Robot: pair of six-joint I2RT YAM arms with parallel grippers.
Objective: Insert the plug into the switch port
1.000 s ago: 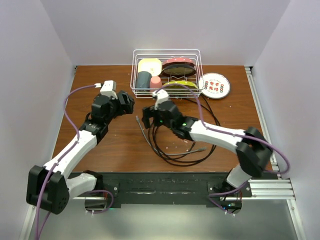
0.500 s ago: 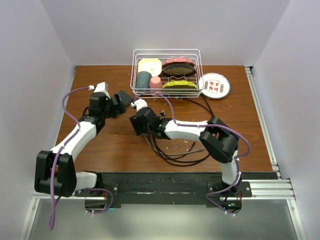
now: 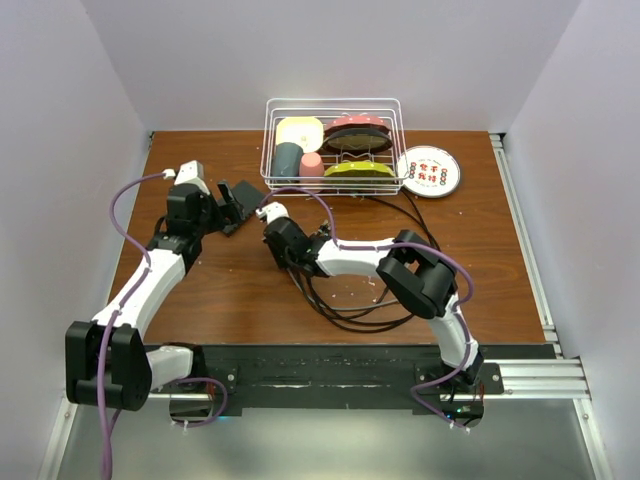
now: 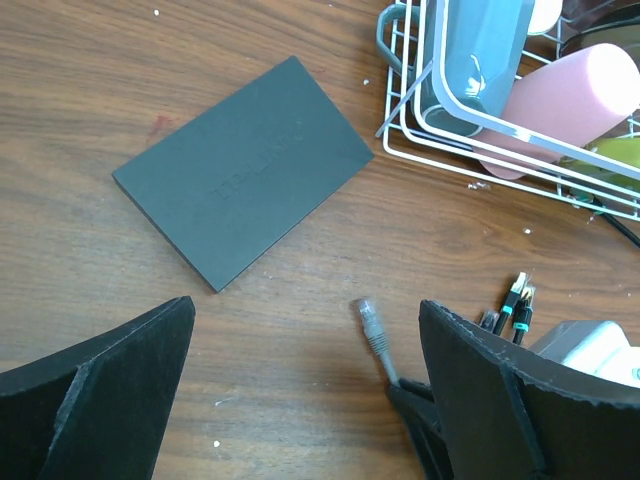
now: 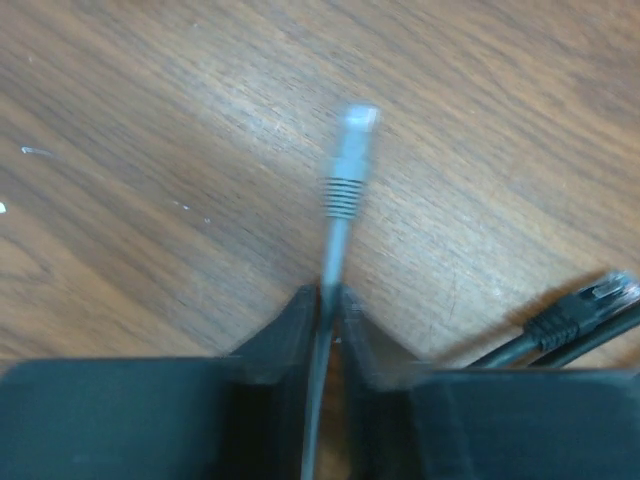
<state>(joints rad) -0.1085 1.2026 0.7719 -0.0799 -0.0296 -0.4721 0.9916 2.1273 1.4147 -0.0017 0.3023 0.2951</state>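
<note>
My right hand [image 5: 325,298] pinches the floppy cable [image 5: 329,250] just behind its stiff plug [image 5: 350,160]; my left hand [image 4: 307,305] gapes empty.

Your left arm [image 3: 150,285] and right arm [image 3: 350,262] are each built of smooth white links joined by chunky black joints. A thin purple cable [image 3: 112,205] runs along each arm in loose loops. Each wrist carries a small white block [image 3: 193,177]. On your left gripper [image 4: 305,305], the fingers [image 4: 100,400] are broad matte black wedges. On your right gripper [image 5: 327,292], the fingers [image 5: 275,345] are the same black, tapering to thin tips.
</note>
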